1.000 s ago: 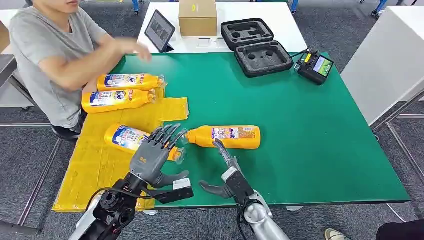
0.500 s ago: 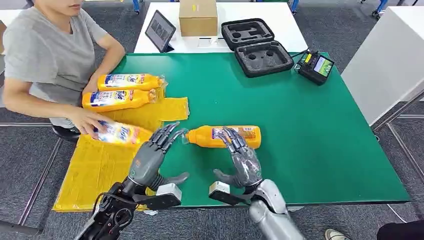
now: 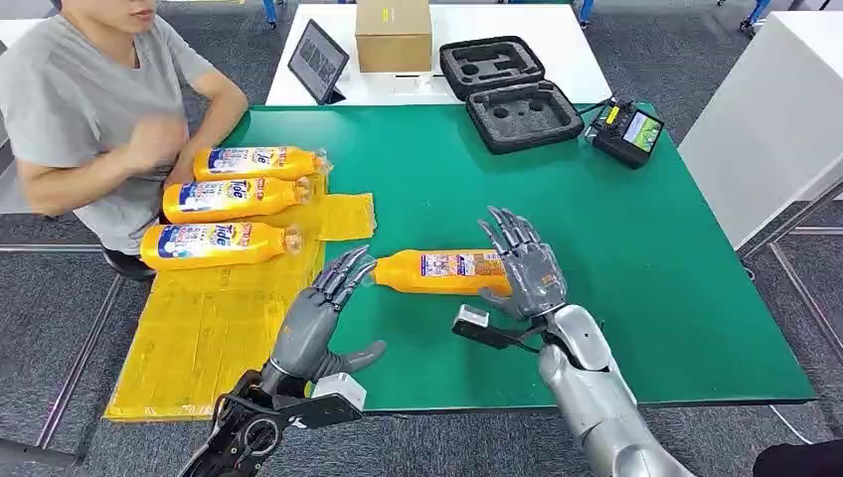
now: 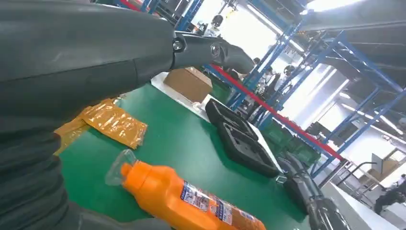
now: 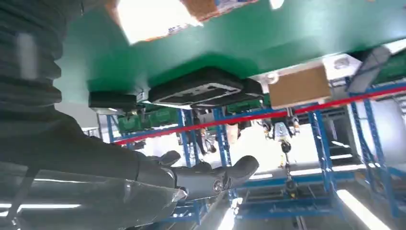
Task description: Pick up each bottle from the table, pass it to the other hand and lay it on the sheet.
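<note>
Both hands (image 3: 318,313) (image 3: 524,266) open, flanking the bottle (image 3: 444,270)

You have an orange bottle (image 3: 447,271) with a blue, white and red label on the green table (image 3: 636,298), and at its nine o'clock three more orange bottles (image 3: 221,244) with blue-and-white labels on the yellow sheet (image 3: 199,338). At twelve o'clock sit a black foam case (image 3: 509,91) and a brown carton (image 3: 394,35); the person (image 3: 89,99) wears grey.
</note>
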Action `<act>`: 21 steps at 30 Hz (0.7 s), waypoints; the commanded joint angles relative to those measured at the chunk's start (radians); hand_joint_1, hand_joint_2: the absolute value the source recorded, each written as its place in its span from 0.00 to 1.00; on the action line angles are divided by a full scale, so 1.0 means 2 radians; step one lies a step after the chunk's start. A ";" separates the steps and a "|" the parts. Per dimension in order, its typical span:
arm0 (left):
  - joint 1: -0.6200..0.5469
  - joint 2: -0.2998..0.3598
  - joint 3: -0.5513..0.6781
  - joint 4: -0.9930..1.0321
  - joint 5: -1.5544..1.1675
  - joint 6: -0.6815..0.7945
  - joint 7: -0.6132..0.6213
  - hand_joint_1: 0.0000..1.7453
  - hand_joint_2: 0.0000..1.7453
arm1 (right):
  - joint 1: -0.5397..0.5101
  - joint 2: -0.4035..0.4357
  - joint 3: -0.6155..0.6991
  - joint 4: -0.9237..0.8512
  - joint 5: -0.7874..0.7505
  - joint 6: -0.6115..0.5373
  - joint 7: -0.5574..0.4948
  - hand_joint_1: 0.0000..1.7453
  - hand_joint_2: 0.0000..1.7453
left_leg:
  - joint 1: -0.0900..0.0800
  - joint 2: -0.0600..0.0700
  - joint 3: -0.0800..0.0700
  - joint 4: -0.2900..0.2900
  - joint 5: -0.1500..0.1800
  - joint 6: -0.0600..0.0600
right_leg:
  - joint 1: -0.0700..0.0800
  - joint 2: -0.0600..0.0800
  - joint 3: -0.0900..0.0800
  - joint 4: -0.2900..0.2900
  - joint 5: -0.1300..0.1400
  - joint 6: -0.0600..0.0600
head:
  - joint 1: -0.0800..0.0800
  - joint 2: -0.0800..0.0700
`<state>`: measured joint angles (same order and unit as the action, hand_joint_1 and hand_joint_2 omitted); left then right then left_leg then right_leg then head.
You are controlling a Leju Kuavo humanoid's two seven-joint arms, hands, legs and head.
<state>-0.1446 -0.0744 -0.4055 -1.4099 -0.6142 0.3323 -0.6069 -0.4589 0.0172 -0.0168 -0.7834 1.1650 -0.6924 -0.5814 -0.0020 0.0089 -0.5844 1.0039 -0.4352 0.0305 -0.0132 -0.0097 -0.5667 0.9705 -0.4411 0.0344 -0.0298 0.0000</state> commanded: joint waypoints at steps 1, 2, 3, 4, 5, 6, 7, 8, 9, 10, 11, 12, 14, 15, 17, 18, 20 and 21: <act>-0.043 -0.005 -0.018 0.064 0.015 0.006 -0.006 0.00 1.00 | -0.125 0.004 0.005 0.211 -0.028 0.024 0.013 0.00 1.00 | 0.000 0.001 0.001 0.000 0.000 -0.001 | 0.000 0.001 0.000 0.000 0.000 -0.001 | 0.000 0.000; -0.045 -0.006 -0.018 0.064 0.015 0.007 -0.006 0.00 1.00 | -0.129 0.007 0.006 0.218 -0.031 0.030 0.011 0.00 1.00 | 0.000 0.000 0.000 0.000 0.000 -0.001 | 0.000 0.001 0.000 0.000 0.000 0.000 | 0.000 0.000; -0.047 -0.007 -0.018 0.064 0.015 0.008 -0.005 0.00 1.00 | -0.130 0.009 0.008 0.220 -0.030 0.031 0.010 0.00 1.00 | 0.000 0.000 0.000 0.000 0.000 -0.001 | 0.000 0.001 0.000 0.000 0.000 0.000 | 0.000 0.000; -0.048 -0.008 -0.018 0.063 0.015 0.008 -0.005 0.00 1.00 | -0.129 0.011 0.009 0.220 -0.030 0.030 0.011 0.00 1.00 | 0.000 0.001 0.000 0.000 0.000 0.000 | 0.000 0.001 0.000 0.000 0.000 0.000 | 0.000 0.000; -0.048 -0.008 -0.018 0.063 0.015 0.008 -0.005 0.00 1.00 | -0.129 0.011 0.009 0.220 -0.030 0.030 0.011 0.00 1.00 | 0.000 0.001 0.001 0.000 0.000 -0.001 | 0.000 0.001 0.000 0.000 0.000 -0.001 | 0.000 0.000; -0.048 -0.008 -0.018 0.063 0.015 0.008 -0.005 0.00 1.00 | -0.129 0.011 0.009 0.220 -0.030 0.030 0.011 0.00 1.00 | 0.000 0.000 0.000 0.000 0.000 0.000 | 0.000 0.000 0.000 0.000 0.000 0.000 | 0.000 0.000; -0.048 -0.008 -0.018 0.063 0.015 0.008 -0.005 0.00 1.00 | -0.129 0.011 0.009 0.220 -0.030 0.030 0.011 0.00 1.00 | 0.000 0.000 0.000 0.000 0.000 0.000 | 0.000 0.000 0.000 0.000 0.000 0.000 | 0.000 0.000; -0.048 -0.007 -0.019 0.063 0.015 0.008 -0.005 0.00 1.00 | -0.128 0.010 0.009 0.221 -0.031 0.028 0.011 0.00 1.00 | 0.000 0.000 0.001 0.000 0.000 -0.001 | 0.000 0.000 0.001 0.000 0.000 0.000 | 0.000 0.000; -0.048 -0.007 -0.019 0.063 0.015 0.008 -0.005 0.00 1.00 | -0.128 0.010 0.009 0.221 -0.031 0.028 0.011 0.00 1.00 | 0.000 0.000 0.000 0.000 0.000 -0.001 | 0.000 0.000 0.000 0.000 0.000 0.000 | 0.000 0.000; -0.048 -0.007 -0.019 0.063 0.015 0.008 -0.005 0.00 1.00 | -0.128 0.010 0.009 0.221 -0.031 0.028 0.011 0.00 1.00 | 0.000 0.000 0.000 0.000 0.000 0.000 | 0.000 0.000 0.000 0.000 0.000 0.000 | 0.000 0.000; -0.048 -0.007 -0.019 0.063 0.015 0.008 -0.005 0.00 1.00 | -0.128 0.010 0.009 0.221 -0.031 0.028 0.011 0.00 1.00 | 0.000 0.000 0.001 0.000 0.000 -0.001 | 0.000 0.000 0.001 0.000 0.000 0.000 | 0.000 0.000; -0.048 -0.007 -0.019 0.063 0.015 0.008 -0.005 0.00 1.00 | -0.128 0.010 0.009 0.221 -0.031 0.028 0.011 0.00 1.00 | 0.000 0.000 0.001 0.000 0.000 0.000 | 0.000 0.000 0.000 0.000 0.000 0.000 | 0.000 0.000; -0.050 -0.007 -0.020 0.065 0.012 0.012 -0.004 0.00 1.00 | -0.130 0.011 0.008 0.225 -0.039 0.037 0.004 0.00 1.00 | 0.000 0.000 0.001 0.000 0.000 -0.001 | 0.000 0.000 0.000 0.000 0.000 0.000 | 0.000 0.000; -0.053 -0.006 -0.020 0.066 0.012 0.013 -0.004 0.00 1.00 | -0.130 0.014 0.008 0.227 -0.043 0.040 0.001 0.00 1.00 | 0.000 0.000 0.000 0.000 0.000 0.000 | 0.000 0.000 0.000 0.000 0.000 0.000 | 0.000 0.000; -0.058 -0.005 -0.021 0.069 0.012 0.014 -0.002 0.00 1.00 | -0.128 0.018 0.013 0.231 -0.043 0.045 0.000 0.00 1.00 | 0.000 0.000 0.000 0.000 0.000 -0.001 | 0.000 0.001 0.000 0.000 0.000 0.000 | 0.000 0.000; -0.059 -0.004 -0.022 0.071 0.013 0.015 -0.001 0.00 1.00 | -0.127 0.019 0.018 0.229 -0.043 0.049 0.004 0.00 1.00 | 0.001 0.000 0.000 0.001 0.000 -0.001 | 0.000 0.001 0.000 0.000 0.000 0.000 | 0.000 0.000; -0.062 -0.002 -0.024 0.074 0.015 0.017 -0.002 0.00 1.00 | -0.126 0.021 0.024 0.237 -0.051 0.057 -0.003 0.00 1.00 | 0.000 0.000 0.000 0.000 0.000 -0.001 | 0.000 0.000 0.000 0.000 0.000 0.000 | 0.000 0.000; -0.062 -0.002 -0.024 0.075 0.015 0.018 -0.002 0.00 1.00 | -0.125 0.023 0.023 0.238 -0.053 0.058 -0.005 0.00 1.00 | 0.000 0.000 0.000 0.000 0.000 -0.001 | 0.000 0.001 0.000 0.000 0.000 0.000 | 0.000 0.000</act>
<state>-0.2141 -0.0904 -0.4250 -1.3416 -0.5905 0.3567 -0.6149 -0.6557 0.0404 -0.0080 -0.4234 1.0842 -0.6084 -0.5756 -0.0020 0.0088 -0.5848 1.0040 -0.4349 0.0307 -0.0134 -0.0100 -0.5667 0.9705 -0.4405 0.0352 -0.0298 0.0000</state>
